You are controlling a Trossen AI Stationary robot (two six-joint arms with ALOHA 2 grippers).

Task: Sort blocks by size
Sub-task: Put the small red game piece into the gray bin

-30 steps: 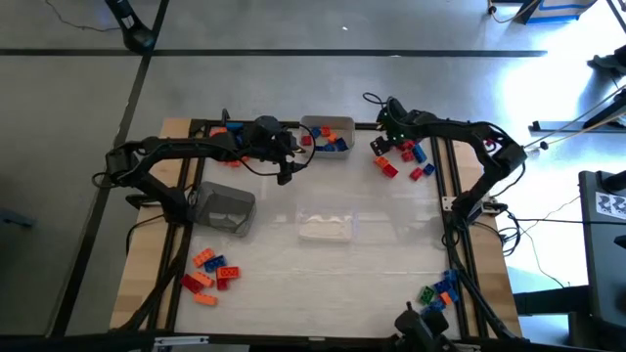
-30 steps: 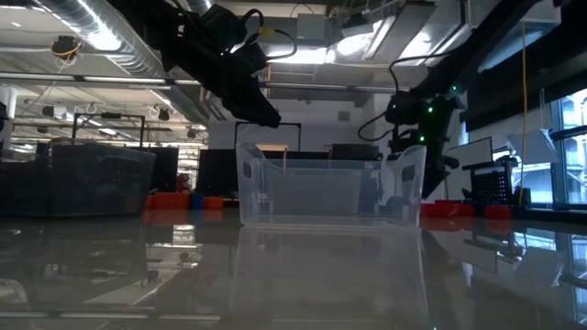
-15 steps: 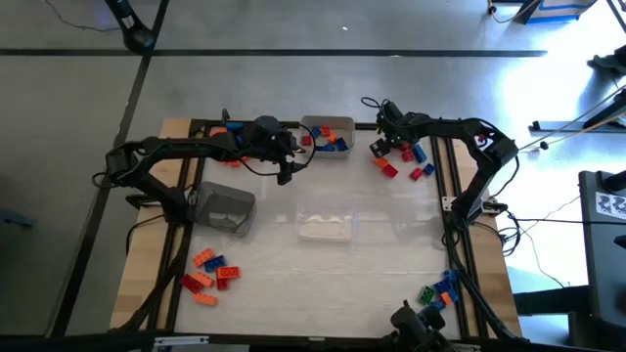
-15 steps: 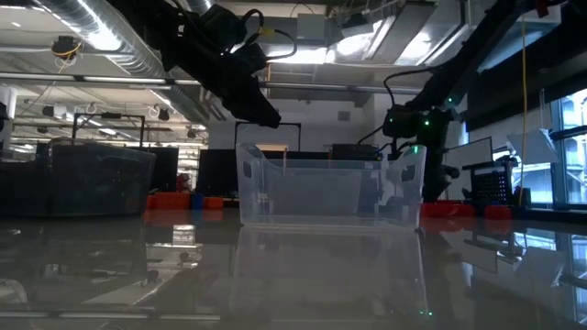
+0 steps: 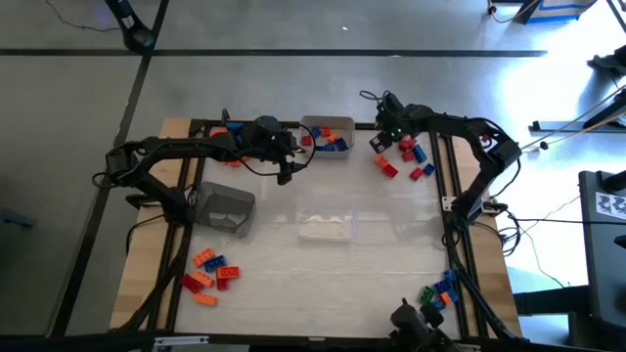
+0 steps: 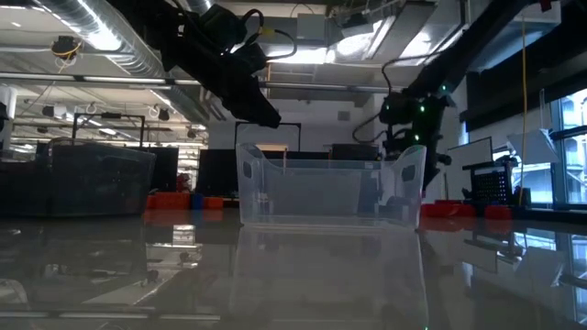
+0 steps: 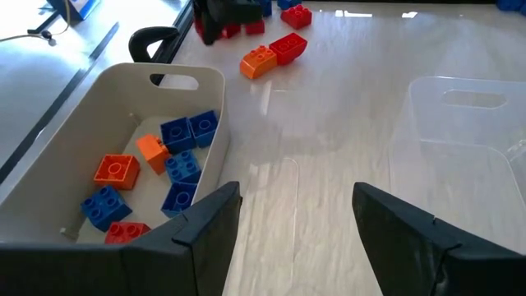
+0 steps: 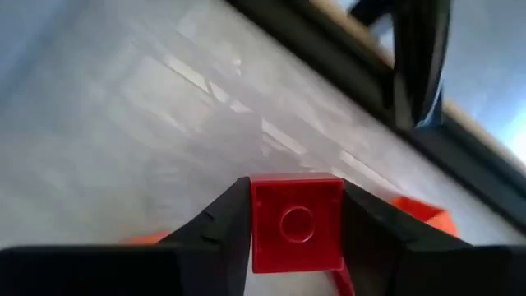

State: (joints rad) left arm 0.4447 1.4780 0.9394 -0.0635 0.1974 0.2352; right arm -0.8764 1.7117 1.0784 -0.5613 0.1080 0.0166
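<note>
My right gripper (image 8: 296, 247) is shut on a small red block (image 8: 296, 201) above the far-right pile of red, orange and blue blocks (image 5: 403, 158). In the high view this gripper (image 5: 380, 142) stands at the pile's left edge. My left gripper (image 7: 296, 238) hangs open and holds nothing. It is above the table between the white tray (image 7: 205, 82), which has several blue, orange and red blocks in it, and the clear tray (image 7: 460, 123). In the high view it (image 5: 286, 168) is just left of the white tray (image 5: 328, 121). My right gripper pinches the red block between its two fingers (image 8: 222, 222) by two opposite side faces (image 8: 256, 222). The fingers come steeply from above. The block's top, with one round stud, faces the wrist camera. It seems lifted clear of the table.
A grey tray (image 5: 223, 207) sits left of centre and the clear tray (image 5: 325, 227) at mid-table. More block piles lie far left (image 5: 227, 132), near left (image 5: 207, 274) and near right (image 5: 440, 290). Dark frame rails run along the table's sides.
My right gripper has dipped down onto the far-right block pile and then risen again, staying over the pile's left edge. My left arm has kept still.
</note>
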